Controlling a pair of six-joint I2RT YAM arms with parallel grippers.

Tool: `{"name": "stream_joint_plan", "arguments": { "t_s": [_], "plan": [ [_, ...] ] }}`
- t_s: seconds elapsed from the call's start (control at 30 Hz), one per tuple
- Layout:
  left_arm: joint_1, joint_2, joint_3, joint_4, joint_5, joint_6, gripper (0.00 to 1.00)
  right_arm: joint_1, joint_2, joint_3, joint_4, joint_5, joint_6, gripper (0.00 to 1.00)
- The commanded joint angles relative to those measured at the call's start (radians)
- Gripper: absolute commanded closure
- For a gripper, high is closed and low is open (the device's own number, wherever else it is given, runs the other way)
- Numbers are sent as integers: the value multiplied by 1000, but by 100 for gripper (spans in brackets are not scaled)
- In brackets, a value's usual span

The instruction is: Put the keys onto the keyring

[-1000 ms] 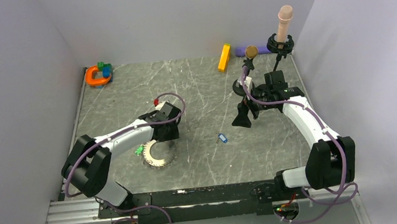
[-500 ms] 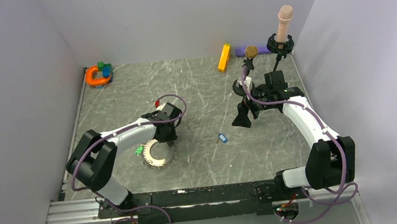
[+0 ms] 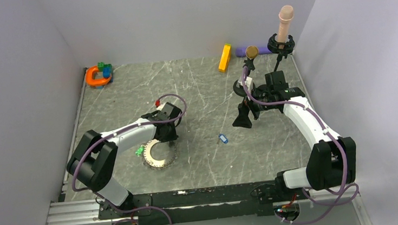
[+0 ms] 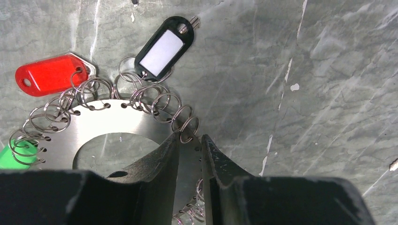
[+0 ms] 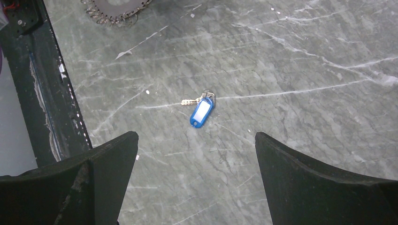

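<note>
Left gripper (image 4: pixel 190 137) is down on the keyring (image 4: pixel 117 124), its jaws drawn close with only a narrow slit between them. A strip of the ring's flat band shows through that slit. I cannot tell whether the jaws pinch the band, one of the small wire loops at their tips, or nothing.

The keyring lies flat on the near left part of the table (image 3: pixel 200 90), its outer edge lined with small wire loops. A red key (image 4: pixel 49 75) and a black key with a white label (image 4: pixel 162 49) lie just outside that edge, touching the loops. A green key (image 4: pixel 16 157) shows at the ring's left side, partly under the loops. Whether any of them is threaded on, I cannot tell.

To the right, well apart from the ring, a blue key (image 5: pixel 202 111) lies alone near the middle of the table. The right gripper (image 5: pixel 195 136) hangs above it, jaws spread wide and holding nothing.

Farther out, an orange horseshoe toy (image 3: pixel 95 77) sits in the far left corner. A yellow bar (image 3: pixel 224 58) lies at the far edge, right of centre.
</note>
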Motion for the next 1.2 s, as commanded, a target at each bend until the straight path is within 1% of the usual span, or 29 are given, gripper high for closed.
{"name": "stream_joint_plan", "arguments": {
  "t_s": [0.0, 0.17, 0.23, 0.3, 0.83, 1.03, 1.17],
  "plan": [
    [6, 3, 27, 17, 6, 15, 71, 5, -5, 5, 22, 2, -11, 0],
    [9, 11, 27, 19, 6, 18, 73, 5, -7, 6, 21, 3, -12, 0],
    [11, 16, 26, 21, 11, 20, 75, 5, -6, 6, 21, 3, -13, 0],
    [12, 19, 26, 25, 13, 23, 76, 5, -6, 6, 19, 3, -14, 0],
    [17, 29, 33, 51, 68, 71, 75, 4, -4, 7, 19, 3, -14, 0],
    [18, 50, 54, 19, 26, 110, 75, 4, -5, 7, 16, 1, -16, 0],
    [19, 62, 72, 2, 4, 177, 75, 5, -4, 7, 16, 0, -17, 0]
  ]
}}
